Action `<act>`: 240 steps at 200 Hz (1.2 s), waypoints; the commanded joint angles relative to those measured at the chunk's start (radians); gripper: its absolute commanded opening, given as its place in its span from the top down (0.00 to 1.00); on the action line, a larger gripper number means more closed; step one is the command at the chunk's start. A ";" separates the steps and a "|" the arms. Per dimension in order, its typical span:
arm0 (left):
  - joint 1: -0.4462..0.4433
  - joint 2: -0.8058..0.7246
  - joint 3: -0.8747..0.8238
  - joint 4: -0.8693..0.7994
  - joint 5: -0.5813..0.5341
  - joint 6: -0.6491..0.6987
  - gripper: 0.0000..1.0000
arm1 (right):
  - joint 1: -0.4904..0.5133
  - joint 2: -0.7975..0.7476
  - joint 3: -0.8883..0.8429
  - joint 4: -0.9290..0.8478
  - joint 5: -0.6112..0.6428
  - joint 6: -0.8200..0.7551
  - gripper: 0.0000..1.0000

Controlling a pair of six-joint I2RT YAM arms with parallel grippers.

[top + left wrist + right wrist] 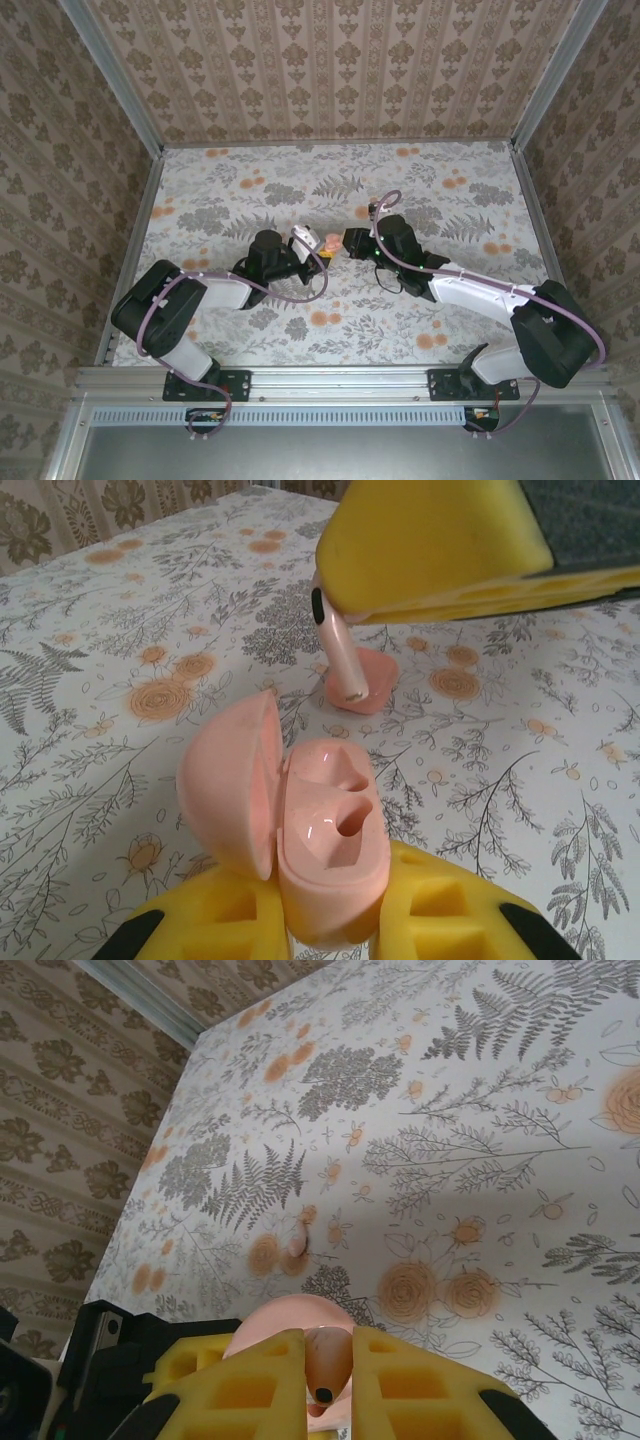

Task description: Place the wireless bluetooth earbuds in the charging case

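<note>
The salmon-pink charging case [325,850] stands between the yellow fingers of my left gripper [330,915], which is shut on it. Its lid [228,785] is swung open to the left and both sockets are bare. My right gripper [330,1385] is shut on one earbud [332,1360]. That held earbud [336,645] hangs stem down just beyond and above the case. A second earbud [370,680] lies on the table behind it, and it is small on the cloth [305,1232] in the right wrist view. From above, the left gripper [303,244] and right gripper [350,243] meet at the table's middle.
A floral tablecloth [250,190] covers the table, with flat orange printed flowers [320,318] on it. Patterned walls [340,60] close off the back and sides behind metal rails [132,230]. Free cloth lies all round the two grippers.
</note>
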 commanded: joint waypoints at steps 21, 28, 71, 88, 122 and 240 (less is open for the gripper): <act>0.001 0.007 0.028 0.064 0.035 -0.047 0.89 | 0.015 -0.007 -0.006 0.052 0.029 -0.027 0.86; 0.001 0.006 0.028 0.066 0.036 -0.052 0.89 | 0.016 -0.005 -0.006 0.053 0.027 -0.028 0.86; 0.008 0.003 0.028 0.092 0.040 -0.077 0.89 | 0.026 0.004 -0.001 0.046 0.031 -0.038 0.86; 0.011 -0.003 0.028 0.096 0.042 -0.084 0.89 | 0.028 0.005 0.002 0.045 0.032 -0.039 0.86; 0.011 -0.014 0.029 0.100 0.045 -0.090 0.89 | 0.033 0.034 0.008 0.042 0.041 -0.049 0.86; 0.027 -0.046 0.027 0.103 0.048 -0.107 0.89 | 0.058 0.050 0.014 0.048 -0.005 -0.123 0.82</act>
